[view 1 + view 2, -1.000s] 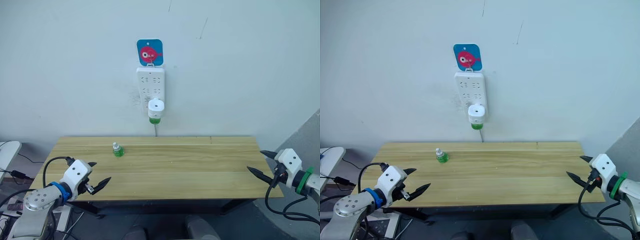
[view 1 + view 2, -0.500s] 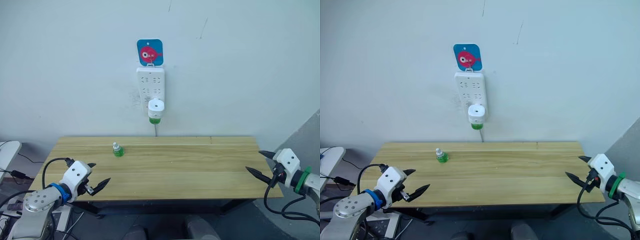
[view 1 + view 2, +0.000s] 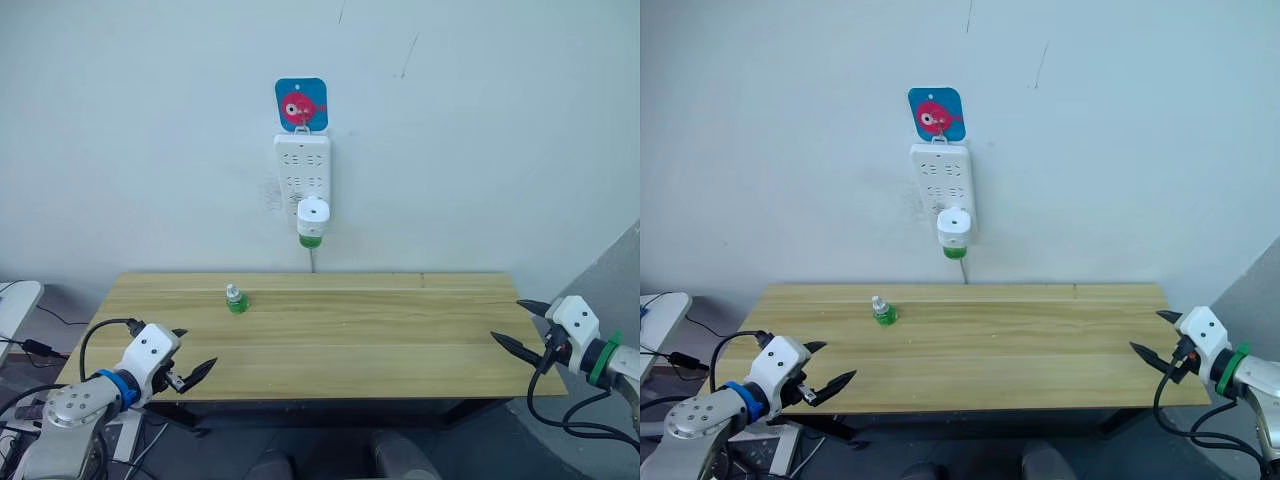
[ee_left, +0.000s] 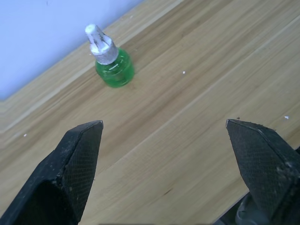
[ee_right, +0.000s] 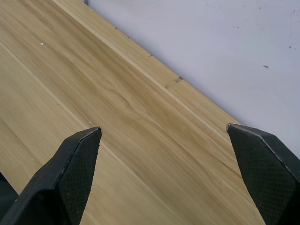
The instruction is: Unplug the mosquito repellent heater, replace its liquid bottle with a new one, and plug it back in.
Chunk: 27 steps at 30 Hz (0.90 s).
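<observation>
The white mosquito repellent heater (image 3: 312, 213) is plugged into the power strip (image 3: 302, 165) on the wall above the table's far edge. Its liquid bottle (image 3: 311, 241) shows as a green base under it. The new one (image 3: 236, 300), a green bottle with a pale stubby top, stands on the table's far left and appears again in the left wrist view (image 4: 111, 63). My left gripper (image 3: 198, 347) hangs open and empty at the front left corner, well short of that bottle. My right gripper (image 3: 508, 321) is open and empty at the table's right end.
The wooden table (image 3: 400, 330) runs wide between my two arms. A blue card with a pink fish (image 3: 301, 104) hangs above the strip. A cable (image 3: 311, 260) drops from the strip behind the table. A white object (image 3: 12, 305) sits at the far left.
My left gripper has sunk slightly toward the table's front edge. The right gripper has barely shifted, and both stay open.
</observation>
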{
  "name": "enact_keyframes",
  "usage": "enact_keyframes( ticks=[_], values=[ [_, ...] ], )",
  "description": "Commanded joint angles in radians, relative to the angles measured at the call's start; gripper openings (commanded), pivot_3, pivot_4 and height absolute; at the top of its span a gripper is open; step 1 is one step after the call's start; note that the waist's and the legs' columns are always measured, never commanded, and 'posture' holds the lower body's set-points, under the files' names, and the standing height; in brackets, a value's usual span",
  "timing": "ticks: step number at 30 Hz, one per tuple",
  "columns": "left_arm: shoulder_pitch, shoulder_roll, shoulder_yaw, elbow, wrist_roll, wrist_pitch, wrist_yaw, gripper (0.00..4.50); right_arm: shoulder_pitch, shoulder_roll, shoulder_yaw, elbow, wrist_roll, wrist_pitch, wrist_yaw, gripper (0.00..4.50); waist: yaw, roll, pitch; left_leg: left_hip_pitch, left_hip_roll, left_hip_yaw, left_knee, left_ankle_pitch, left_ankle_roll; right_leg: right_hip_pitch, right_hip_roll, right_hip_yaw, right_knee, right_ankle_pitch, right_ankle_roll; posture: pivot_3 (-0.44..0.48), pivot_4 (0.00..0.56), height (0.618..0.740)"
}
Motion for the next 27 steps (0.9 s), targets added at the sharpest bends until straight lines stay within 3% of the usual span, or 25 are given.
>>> enact_keyframes(
  ticks=[1, 5, 10, 18, 27],
  values=[
    [-0.010, 0.014, 0.068, 0.027, -0.026, -0.043, 0.009, 4.50, 0.016, 0.002, -0.017, -0.043, 0.009, -0.006, -0.001, 4.46, 0.000, 0.000, 0.001, 0.000, 0.000, 0.000, 0.000, 0.000, 0.000, 0.000, 0.000, 0.000, 0.000, 0.000, 0.000, -0.011, 0.090, 0.736],
    [0.005, 0.024, 0.088, 0.034, -0.057, -0.048, -0.036, 4.50, 0.040, 0.009, -0.020, -0.088, 0.015, -0.007, -0.007, 4.46, 0.000, 0.000, 0.011, 0.000, 0.000, 0.000, 0.000, 0.000, 0.000, -0.001, 0.000, 0.000, 0.000, 0.000, 0.000, -0.026, 0.111, 0.736],
    [-0.046, 0.023, 0.094, -0.010, -0.107, -0.005, -0.059, 4.50, 0.088, 0.036, -0.016, -0.281, 0.047, 0.022, -0.030, 4.46, -0.003, -0.003, 0.041, 0.001, 0.000, 0.000, 0.000, 0.000, 0.000, -0.001, -0.001, 0.000, 0.000, 0.000, 0.000, -0.071, 0.151, 0.736],
    [-0.338, 0.003, 0.039, -0.133, -0.250, 0.247, -0.066, 4.50, 0.053, 0.125, 0.028, -0.733, 0.163, 0.350, -0.223, 4.46, -0.005, -0.004, 0.090, -0.005, 0.000, -0.002, 0.002, 0.000, 0.000, -0.002, 0.000, 0.000, 0.000, 0.000, 0.001, -0.162, 0.223, 0.736],
    [-0.696, -0.069, -0.024, -0.057, -0.289, 0.410, -0.038, 4.50, -0.124, 0.203, 0.115, -0.939, 0.232, 0.653, -0.420, 4.46, -0.011, -0.007, 0.131, -0.007, 0.000, -0.004, 0.002, -0.002, 0.001, -0.002, 0.001, -0.001, 0.000, 0.003, 0.010, -0.199, 0.256, 0.736]
  ],
)
